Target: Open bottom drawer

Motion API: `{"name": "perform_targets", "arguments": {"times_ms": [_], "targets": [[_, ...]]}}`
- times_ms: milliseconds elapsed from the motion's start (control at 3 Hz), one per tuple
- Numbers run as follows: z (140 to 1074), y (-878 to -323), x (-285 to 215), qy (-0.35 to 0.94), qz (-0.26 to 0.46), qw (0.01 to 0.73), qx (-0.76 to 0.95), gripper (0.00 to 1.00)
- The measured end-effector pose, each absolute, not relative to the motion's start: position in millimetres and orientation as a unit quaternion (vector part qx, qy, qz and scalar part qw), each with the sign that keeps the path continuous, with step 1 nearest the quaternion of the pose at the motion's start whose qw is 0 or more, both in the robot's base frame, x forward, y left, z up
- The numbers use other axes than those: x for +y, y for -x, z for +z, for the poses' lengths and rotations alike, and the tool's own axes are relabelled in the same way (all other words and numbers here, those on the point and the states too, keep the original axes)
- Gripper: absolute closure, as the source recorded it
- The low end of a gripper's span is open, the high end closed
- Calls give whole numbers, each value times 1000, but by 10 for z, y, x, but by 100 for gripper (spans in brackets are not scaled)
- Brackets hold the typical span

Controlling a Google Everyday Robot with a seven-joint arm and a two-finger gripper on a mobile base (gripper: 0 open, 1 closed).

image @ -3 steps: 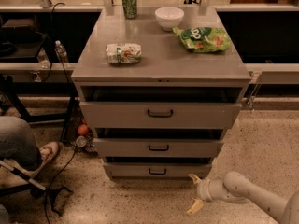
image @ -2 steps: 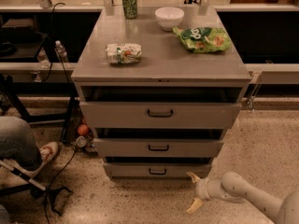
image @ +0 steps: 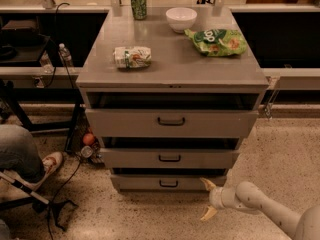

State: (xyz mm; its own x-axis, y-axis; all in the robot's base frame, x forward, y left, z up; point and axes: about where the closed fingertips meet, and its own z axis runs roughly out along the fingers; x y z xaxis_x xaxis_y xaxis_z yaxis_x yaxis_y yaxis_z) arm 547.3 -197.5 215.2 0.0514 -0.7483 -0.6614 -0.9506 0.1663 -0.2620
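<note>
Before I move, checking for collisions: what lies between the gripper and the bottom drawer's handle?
Nothing in the camera view: only bare drawer front separates the white gripper, low right of the shallow grey metal bottom drawer, from its dark bar handle.

3 drawers (image: 125, 124), 2 cans (image: 138, 3), 1 bowl (image: 181, 19), 1 snack bag (image: 216, 41) (image: 132, 56), 1 gripper (image: 205, 199) beside the bottom drawer (image: 140, 183).

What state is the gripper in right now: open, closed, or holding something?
Gripper: jaws open, empty, low before the right end of the bottom drawer.
</note>
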Motion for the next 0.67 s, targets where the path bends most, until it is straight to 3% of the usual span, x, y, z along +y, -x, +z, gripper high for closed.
{"name": "perform_targets", "arguments": {"times_ms": [667], "targets": [[2182,-5761,-2026,658,81,368,652,0]]}}
